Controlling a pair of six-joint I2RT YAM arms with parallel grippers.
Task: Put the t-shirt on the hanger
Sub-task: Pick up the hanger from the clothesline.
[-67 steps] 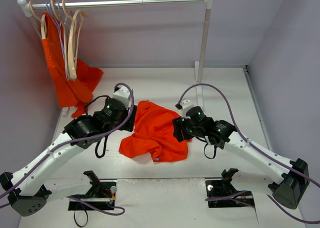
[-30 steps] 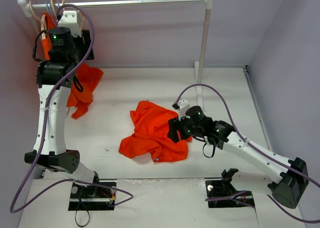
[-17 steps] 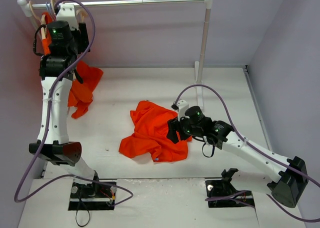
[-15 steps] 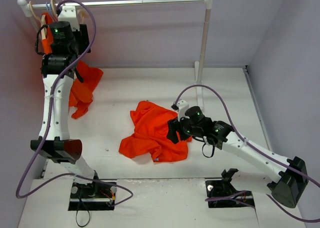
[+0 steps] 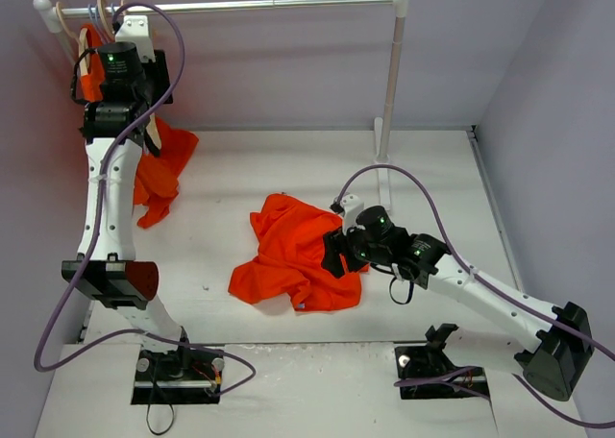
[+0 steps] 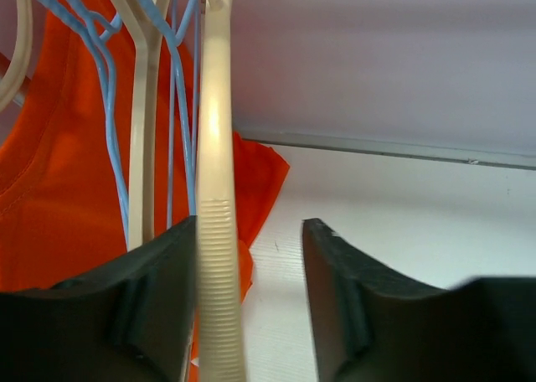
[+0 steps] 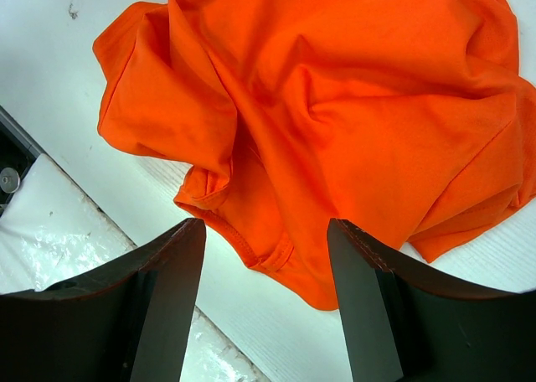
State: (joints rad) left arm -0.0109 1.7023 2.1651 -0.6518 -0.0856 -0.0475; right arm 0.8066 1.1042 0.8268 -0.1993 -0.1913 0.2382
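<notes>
My left arm is stretched up to the clothes rail [image 5: 240, 6] at the far left corner of the table [image 5: 288, 159]. On its wrist feed, the left gripper [image 6: 249, 235] has its jaws apart, and the hanger [image 6: 213, 231] runs down between them as a pale cream bar. The bar lies against the finger [image 6: 159, 273] on the left of that view and leaves a clear gap to the other finger, so I read it as bracketed, not clamped. Just behind it hang a second cream hanger [image 6: 142, 147] and some thin blue wire hangers [image 6: 109, 105], all crowded together. Behind those is another orange garment [image 6: 50, 189], draped from the rail down toward the tabletop.

The t-shirt [image 5: 293, 255] is well apart from all that. It lies crumpled in a loose heap on the table near the middle, between the two arms' bases and a little closer to the right arm. It is bunched and folded over itself, and I cannot make out the neck opening.

My right gripper [image 5: 334, 251] sits low at the right edge of the heap. Its wrist feed looks down at an angle on the orange folds, with a hem showing near the bottom of the heap. Both fingers frame the cloth and stand wide apart, with nothing pinched between them.
</notes>
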